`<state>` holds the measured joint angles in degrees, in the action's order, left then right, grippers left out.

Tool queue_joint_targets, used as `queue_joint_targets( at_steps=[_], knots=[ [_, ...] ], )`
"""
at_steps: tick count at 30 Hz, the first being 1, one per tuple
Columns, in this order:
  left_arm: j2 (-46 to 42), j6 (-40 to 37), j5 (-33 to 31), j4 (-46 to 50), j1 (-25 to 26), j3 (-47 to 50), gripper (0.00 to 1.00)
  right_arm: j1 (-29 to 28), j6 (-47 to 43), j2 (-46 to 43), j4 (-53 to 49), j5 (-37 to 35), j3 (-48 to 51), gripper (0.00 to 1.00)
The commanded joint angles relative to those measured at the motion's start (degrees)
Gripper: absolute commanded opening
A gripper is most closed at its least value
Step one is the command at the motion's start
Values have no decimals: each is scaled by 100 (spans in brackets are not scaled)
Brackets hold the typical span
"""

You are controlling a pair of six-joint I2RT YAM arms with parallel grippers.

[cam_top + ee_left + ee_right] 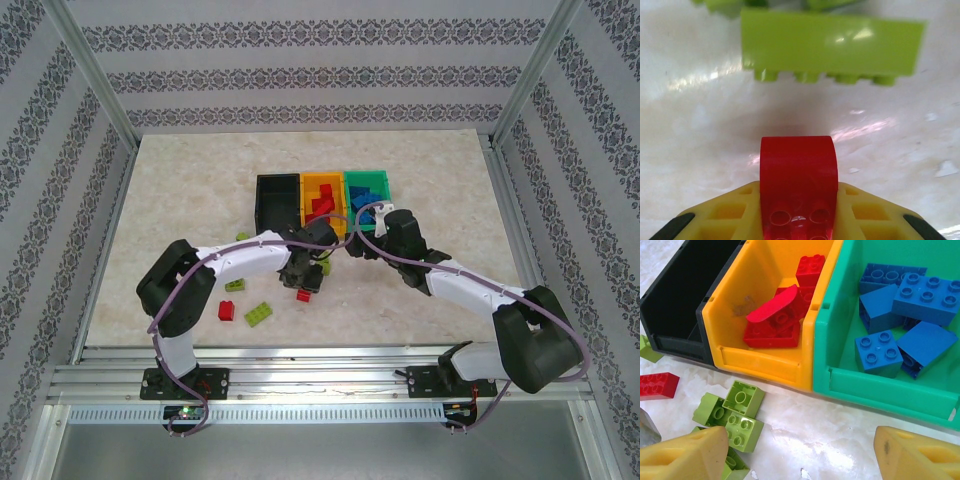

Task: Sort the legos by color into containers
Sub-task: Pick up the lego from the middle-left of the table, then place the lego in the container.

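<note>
Tabletop: we're working on a pale marble-look table (180, 190), with the bins sitting in a row at the far middle.
Left gripper (799, 220): we're clamping it on a red brick (799, 165), low over the table. Reds are going in the orange-yellow bin (760, 362).
Right gripper (802, 460): we're holding the fingers apart and empty, hovering just near of the green bin (875, 390), where the blues (875, 352) are sitting.
Lime bricks (735, 415): they're lying loose just near of the bins, probably heading for the black bin (675, 300).

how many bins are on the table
3, side by side: black bin on the left, orange-yellow bin in the middle, green bin on the right; none seems hidden.
</note>
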<state>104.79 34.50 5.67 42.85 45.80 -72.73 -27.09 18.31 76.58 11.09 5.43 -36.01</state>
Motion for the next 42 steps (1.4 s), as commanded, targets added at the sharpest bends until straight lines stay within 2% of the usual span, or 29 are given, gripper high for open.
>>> queue_joint_targets(
  at_steps=[1, 6, 11, 20, 28, 33, 36, 42],
  knots=[
    [-34, -153, -65, 132, 28, -302, 30, 80, 137, -111, 168, 69, 72, 77],
    [94, -360, 93, 75, -248, -867, 30, 138, 240, -204, 330, 87, 206, 77],
    [529, -742, 301, 396, -735, -1931, 30, 227, 574, -257, 735, 298, 441, 77],
    [2043, -1219, 568, 1003, -1168, -4064, 30, 310, 845, -302, 1038, 364, 637, 77],
    [3271, -1478, 313, 1851, -1356, -5842, 31, 326, 869, -274, 1074, 395, 639, 77],
    [3493, -1664, -367, 2357, -1570, -6434, 31, 334, 893, -336, 1085, 414, 657, 77],
    [3406, -1721, -545, 2332, -1618, -6501, 33, 335, 904, -298, 1104, 435, 657, 76],
    [3417, -1634, -147, 2084, -1578, -6544, 36, 330, 970, -162, 1176, 536, 630, 77]
  ],
)
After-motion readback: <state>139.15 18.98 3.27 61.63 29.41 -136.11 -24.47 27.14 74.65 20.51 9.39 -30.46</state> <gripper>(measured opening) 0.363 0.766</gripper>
